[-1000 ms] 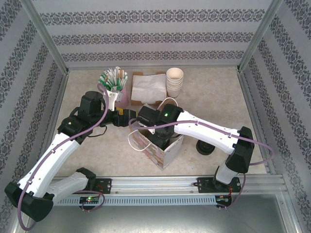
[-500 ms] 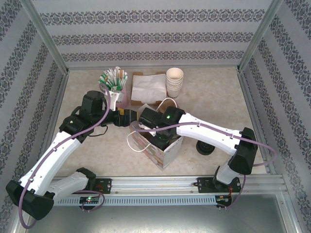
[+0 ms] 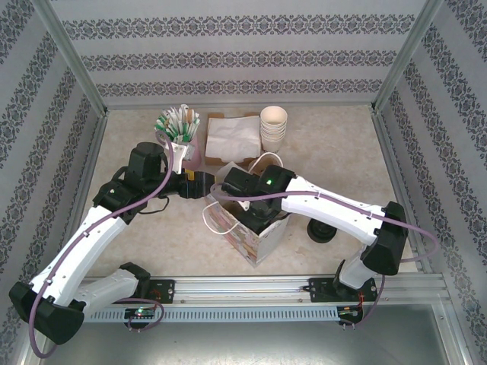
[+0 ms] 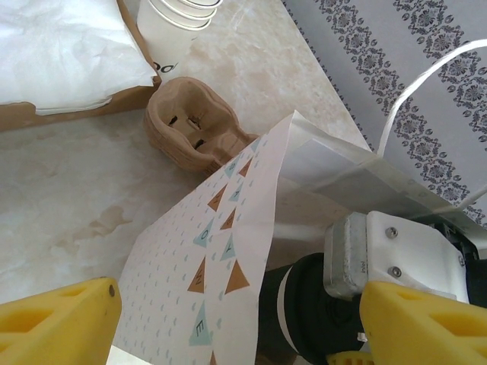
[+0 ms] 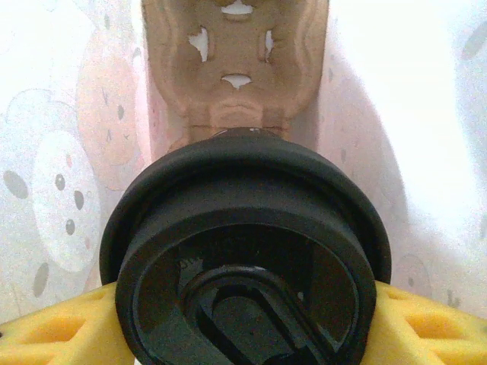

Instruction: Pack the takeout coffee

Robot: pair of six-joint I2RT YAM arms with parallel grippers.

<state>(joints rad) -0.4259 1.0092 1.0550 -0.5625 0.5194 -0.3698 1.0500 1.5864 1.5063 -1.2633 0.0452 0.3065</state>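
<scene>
R gripper (image 5: 243, 323) is down inside the paper bag (image 3: 257, 242). Its yellow fingers (image 5: 53, 334) are pressed against both sides of the coffee cup (image 5: 243, 258), which it holds upright at the black lid. So the cup is in the bag, between pale spotted inner walls. Can't tell if its base touches the bag floor.

L gripper (image 4: 243, 334) is at the bag's left rim, fingers (image 4: 57, 319) spread wide. The patterned bag wall (small triangles w/ letters) stands between them, not pinched. From above, the L gripper (image 3: 204, 187) is level w/ the bag's far-left corner, and the R arm reaches in from the right.

The bag stands upright mid-surface (image 3: 342, 152), mouth open, white loop handles up. A brown pulp carrier (image 4: 194, 133) sits just beyond it. Behind that are napkins (image 3: 232, 133) and a stack of paper cups (image 3: 274, 125). A pink pot of sticks (image 3: 179, 125) is at back left. A dark round item (image 3: 319, 232) lies right of the bag, partly under the R arm.
</scene>
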